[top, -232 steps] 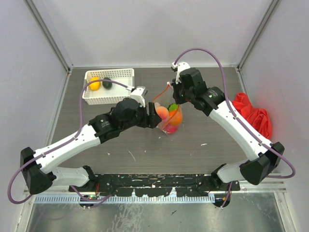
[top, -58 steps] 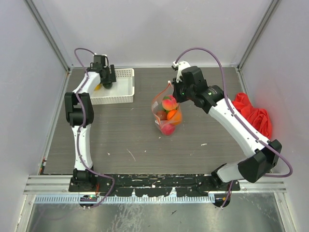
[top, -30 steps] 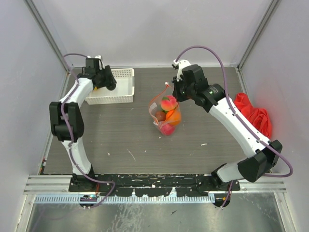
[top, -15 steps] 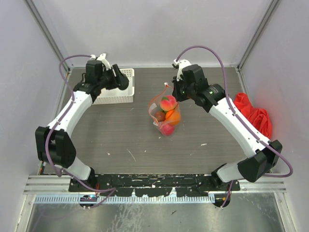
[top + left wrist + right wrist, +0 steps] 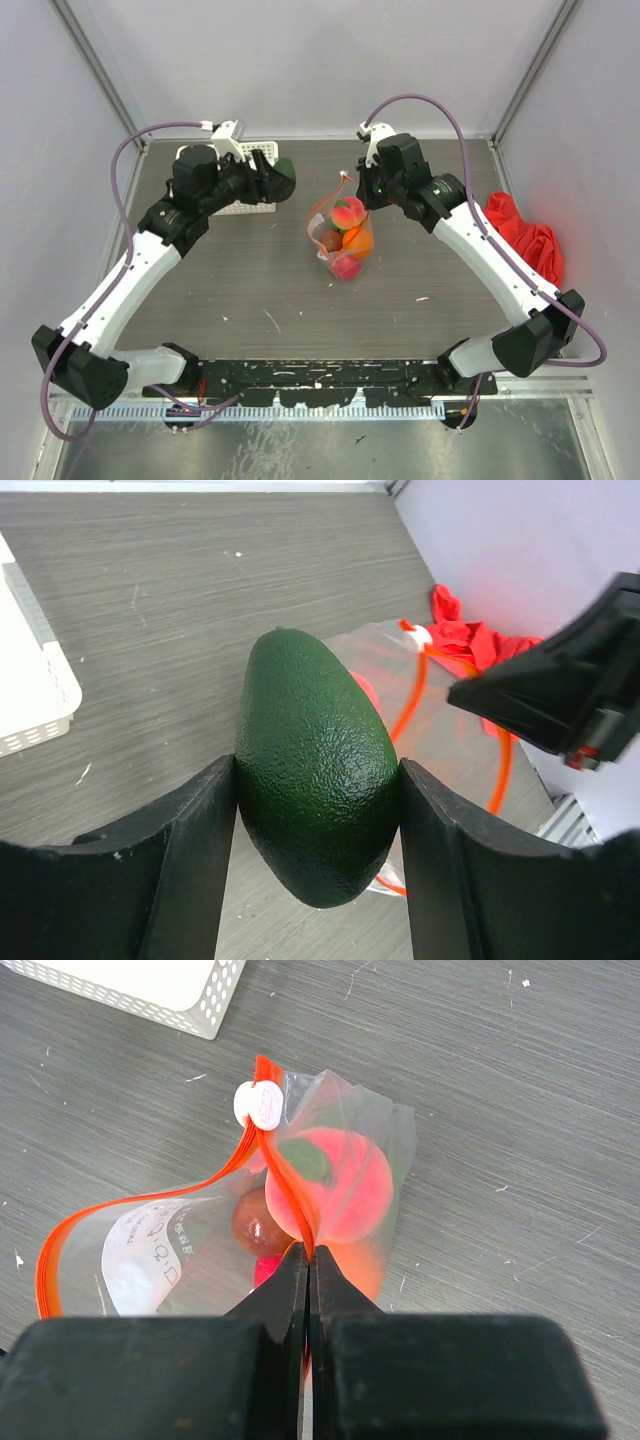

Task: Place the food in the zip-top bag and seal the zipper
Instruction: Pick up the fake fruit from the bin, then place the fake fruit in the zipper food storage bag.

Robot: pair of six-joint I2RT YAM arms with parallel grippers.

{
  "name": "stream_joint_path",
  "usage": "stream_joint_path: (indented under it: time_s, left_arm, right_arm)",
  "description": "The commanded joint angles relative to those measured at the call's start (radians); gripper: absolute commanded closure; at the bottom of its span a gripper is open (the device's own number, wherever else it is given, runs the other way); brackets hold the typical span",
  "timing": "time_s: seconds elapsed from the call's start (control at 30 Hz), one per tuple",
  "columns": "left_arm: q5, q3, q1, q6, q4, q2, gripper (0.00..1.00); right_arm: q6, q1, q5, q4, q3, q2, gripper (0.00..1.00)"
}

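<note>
Top external: your left gripper [image 5: 281, 180] holds the dark green fruit [image 5: 286, 170] beside the white basket [image 5: 245, 208], left of the zip-top bag [image 5: 338, 245].
Left wrist: both fingers [image 5: 190, 860] clamp the fruit's sides; bag beyond.
Right wrist: your right gripper [image 5: 307, 1255] is pinched tight on the zipper [image 5: 150, 1205].

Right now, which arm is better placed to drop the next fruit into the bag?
Left. The left fingers grip the dark green fruit, with the zip-top bag ahead of it. The right fingers are pinched on the zipper, holding the bag's mouth open, so that arm is occupied.
</note>
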Motion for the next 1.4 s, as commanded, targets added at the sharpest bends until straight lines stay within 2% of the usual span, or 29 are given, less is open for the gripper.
stream_joint_path:
  time_s: [0.0,0.4,0.83,1.1,1.37]
  left_arm:
    - [-0.027,-0.015,-0.051,-0.001,0.064,-0.076,0.78]
    - [-0.116,-0.019,-0.306,0.029,0.126,-0.068,0.78]
    - [-0.242,0.034,-0.431,0.079,0.119,0.105,0.73]
    - [-0.317,0.025,-0.475,0.091,0.055,0.129,0.62]
    - [-0.318,0.012,-0.481,0.084,0.010,0.108,0.34]
  right_arm:
    - [0.015,-0.002,-0.003,0.076,0.016,-0.037,1.00]
    - [0.026,-0.002,-0.006,0.066,0.028,-0.036,1.00]
    - [0.029,-0.002,-0.017,0.065,0.022,-0.044,1.00]
    - [0.028,-0.002,-0.020,0.067,0.015,-0.044,1.00]
    - [0.030,-0.002,-0.027,0.074,0.015,-0.043,1.00]
